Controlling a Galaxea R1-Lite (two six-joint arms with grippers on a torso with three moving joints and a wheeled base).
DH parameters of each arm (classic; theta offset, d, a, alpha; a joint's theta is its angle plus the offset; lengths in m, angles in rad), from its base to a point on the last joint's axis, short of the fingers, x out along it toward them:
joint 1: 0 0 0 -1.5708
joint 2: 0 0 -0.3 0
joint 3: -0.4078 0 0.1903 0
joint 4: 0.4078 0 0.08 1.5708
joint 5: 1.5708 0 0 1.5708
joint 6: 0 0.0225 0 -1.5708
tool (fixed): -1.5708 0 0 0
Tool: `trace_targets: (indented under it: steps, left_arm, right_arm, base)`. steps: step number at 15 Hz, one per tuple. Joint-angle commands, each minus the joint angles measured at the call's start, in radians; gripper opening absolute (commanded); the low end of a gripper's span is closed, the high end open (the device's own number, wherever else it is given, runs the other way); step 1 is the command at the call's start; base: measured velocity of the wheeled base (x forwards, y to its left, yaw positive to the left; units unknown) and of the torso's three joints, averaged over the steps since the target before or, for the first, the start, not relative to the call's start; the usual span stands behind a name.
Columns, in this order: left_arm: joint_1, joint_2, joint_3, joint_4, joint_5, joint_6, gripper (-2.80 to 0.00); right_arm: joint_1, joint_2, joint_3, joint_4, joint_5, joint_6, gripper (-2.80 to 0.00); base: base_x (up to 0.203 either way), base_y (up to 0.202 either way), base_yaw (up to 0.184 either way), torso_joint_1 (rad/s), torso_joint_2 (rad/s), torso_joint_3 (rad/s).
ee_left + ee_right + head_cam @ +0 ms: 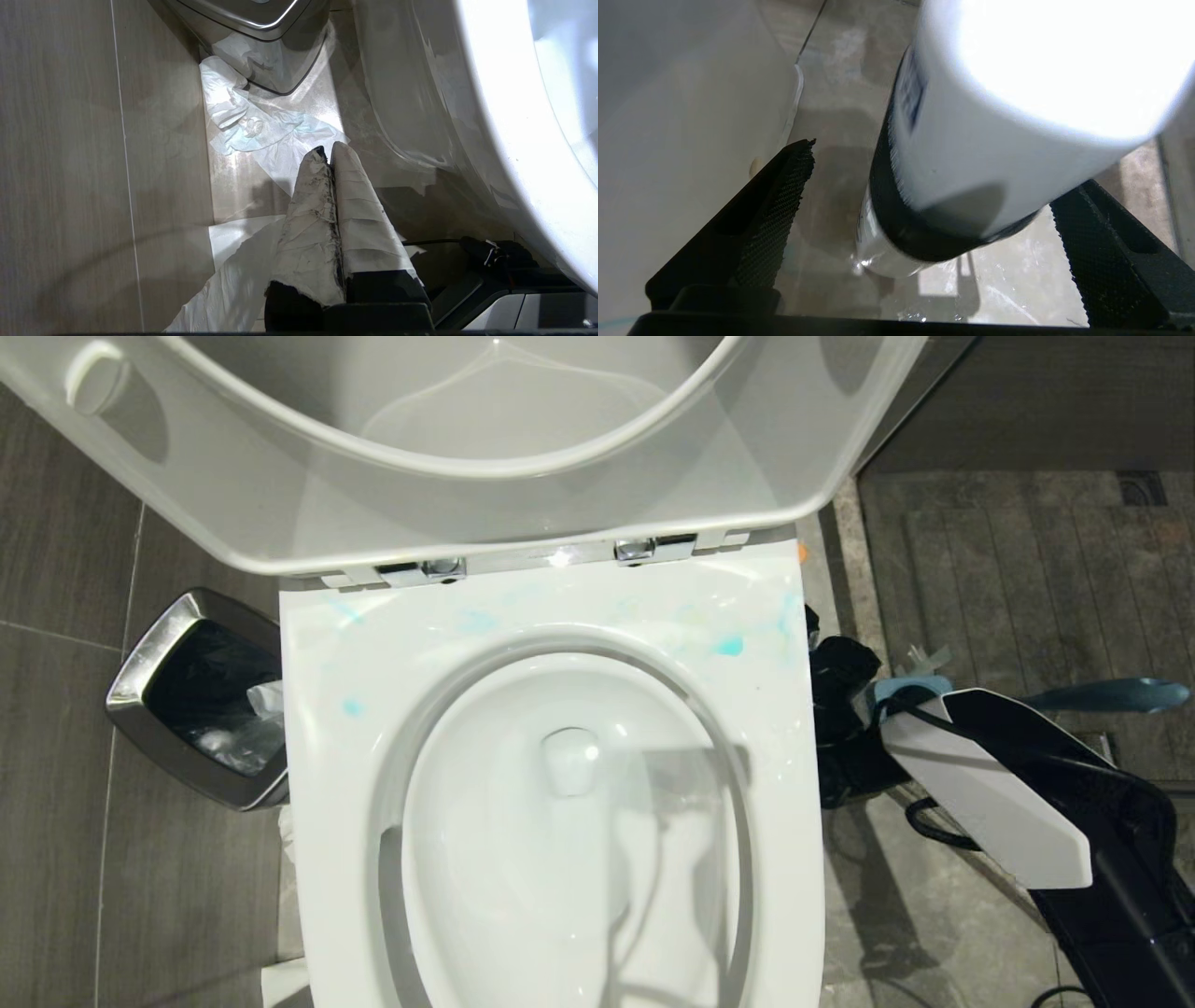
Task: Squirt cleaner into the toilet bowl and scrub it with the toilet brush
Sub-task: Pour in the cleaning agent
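Blue cleaner [728, 644] smears our toilet bowl [784, 728]; our right gripper [924, 214] gapes wide around a white bottle [994, 116], left gripper [330, 156] pinched closed.

toilet bowl [560, 859] open above, waste bin [201, 700] crowding its left

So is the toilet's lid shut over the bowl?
No, the lid and seat stand raised at the back, leaving the toilet bowl open, with turquoise cleaner smears on its rim.
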Motion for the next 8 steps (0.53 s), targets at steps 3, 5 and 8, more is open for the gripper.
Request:
trace_targets:
  steps: [3,5,8]
  left_arm:
    - [0.0,0.001,0.001,0.0,0.0,0.0,-2.8]
    - [0.0,0.0,0.0,0.0,0.0,0.0,-2.8]
    - [0.0,0.0,0.0,0.0,0.0,0.0,-2.8]
  right_arm:
    - [0.001,0.056,-0.087,-0.007,-0.001,-0.013,0.0]
    - [0.001,0.067,-0.125,-0.003,-0.001,-0.042,0.0]
    - [0.001,0.091,-0.181,-0.005,0.0,-0.087,0.0]
  base:
    - [0.0,0.0,0.0,0.0,0.0,0.0]
    - [0.0,0.0,0.0,0.0,0.0,0.0]
    - [0.0,0.0,0.0,0.0,0.0,0.0]
